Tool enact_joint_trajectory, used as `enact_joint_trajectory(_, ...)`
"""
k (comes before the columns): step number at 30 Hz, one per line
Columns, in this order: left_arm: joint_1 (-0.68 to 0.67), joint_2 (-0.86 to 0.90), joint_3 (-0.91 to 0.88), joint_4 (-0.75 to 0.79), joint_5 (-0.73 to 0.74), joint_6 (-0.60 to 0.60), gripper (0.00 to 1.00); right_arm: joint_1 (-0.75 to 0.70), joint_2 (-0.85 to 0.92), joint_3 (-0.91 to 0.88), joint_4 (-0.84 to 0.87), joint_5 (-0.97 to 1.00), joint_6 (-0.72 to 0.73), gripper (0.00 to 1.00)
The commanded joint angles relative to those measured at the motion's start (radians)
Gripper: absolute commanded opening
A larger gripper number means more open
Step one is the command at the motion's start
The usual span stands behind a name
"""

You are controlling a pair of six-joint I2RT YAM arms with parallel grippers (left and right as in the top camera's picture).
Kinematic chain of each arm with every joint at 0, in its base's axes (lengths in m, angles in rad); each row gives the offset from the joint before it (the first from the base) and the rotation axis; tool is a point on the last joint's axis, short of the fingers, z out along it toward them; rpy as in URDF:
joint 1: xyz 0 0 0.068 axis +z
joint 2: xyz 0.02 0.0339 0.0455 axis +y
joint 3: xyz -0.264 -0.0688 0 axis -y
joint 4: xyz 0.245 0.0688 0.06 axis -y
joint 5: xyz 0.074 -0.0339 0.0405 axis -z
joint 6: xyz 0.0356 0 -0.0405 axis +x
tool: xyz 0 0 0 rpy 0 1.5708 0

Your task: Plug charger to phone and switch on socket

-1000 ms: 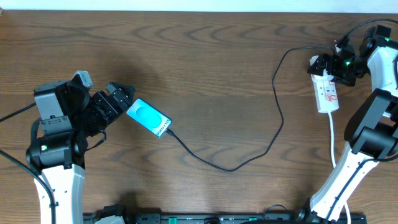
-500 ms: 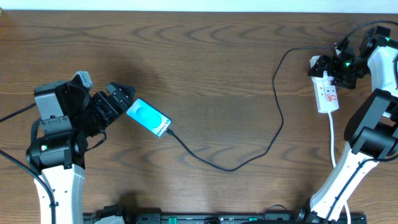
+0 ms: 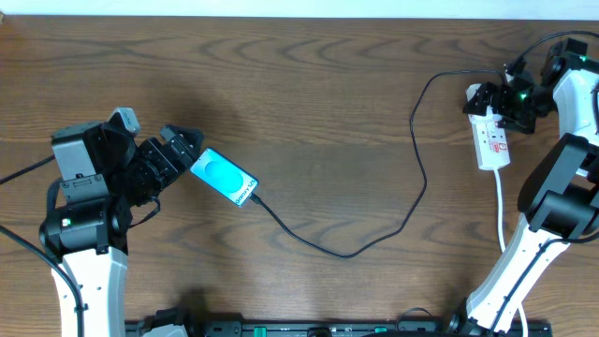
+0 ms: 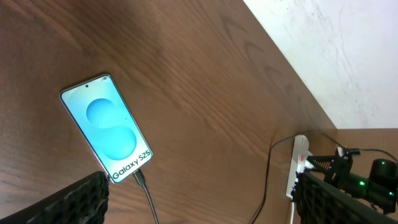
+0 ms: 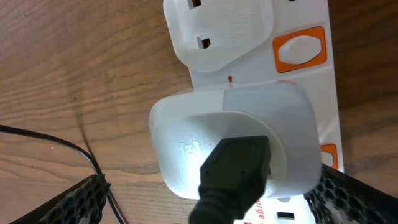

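Hardly anything has moved since the earlier overhead frames: your right gripper (image 3: 508,97) has shifted only a touch over the top of the socket (image 3: 492,140). The phone (image 3: 225,177), the charger (image 3: 413,201) and the left arm lie as before.

The phone's cyan screen reads "Galaxy S25" in black at its lower end, clear in the left wrist view (image 4: 107,137). The socket carries red print by its lower outlets, too cut off to read. The white adapter (image 5: 236,140) plugged into it bears a faint raised mark that cannot be made out. An orange switch (image 5: 300,48) sits beside the white plug (image 5: 217,25) above the adapter.

The phone lies flat and slanted on the table (image 3: 328,94), just ahead of your left gripper (image 3: 184,150), whose fingers are spread and grasp nothing. The charger's plug tip (image 4: 139,179) meets the phone's bottom edge; you cannot tell if it is fully seated. The cable loops across the wood to the socket at the far right.

Your right gripper's fingers (image 5: 81,199) stand wide apart on either side of the adapter, and a black connector (image 5: 233,165) juts from it towards the camera. A white cord (image 3: 501,201) trails from the socket's lower end.
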Motion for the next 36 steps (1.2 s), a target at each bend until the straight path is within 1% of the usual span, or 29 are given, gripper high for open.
enact_joint_trajectory(1,0.003,0.003,0.003,-0.006,0.010,0.018,0.95,0.036,0.019,0.011,-0.002,-0.053,0.023,0.99)
enact_joint_trajectory(11,0.003,0.003,0.003,-0.015,0.010,0.019,0.95,0.069,0.020,-0.024,0.017,-0.052,0.034,0.99)
enact_joint_trajectory(23,0.003,0.003,0.003,-0.016,0.010,0.019,0.95,0.069,0.020,-0.065,0.037,-0.053,0.038,0.99)
enact_joint_trajectory(26,0.003,0.003,0.003,-0.016,0.010,0.019,0.95,0.063,0.019,-0.061,0.041,-0.044,0.061,0.99)
enact_joint_trajectory(31,0.003,0.003,0.003,-0.016,0.010,0.021,0.95,0.019,-0.005,0.021,-0.016,0.001,0.071,0.99)
enact_joint_trajectory(36,0.003,0.003,0.003,-0.016,0.010,0.021,0.95,-0.022,-0.069,0.152,-0.126,0.100,0.082,0.99)
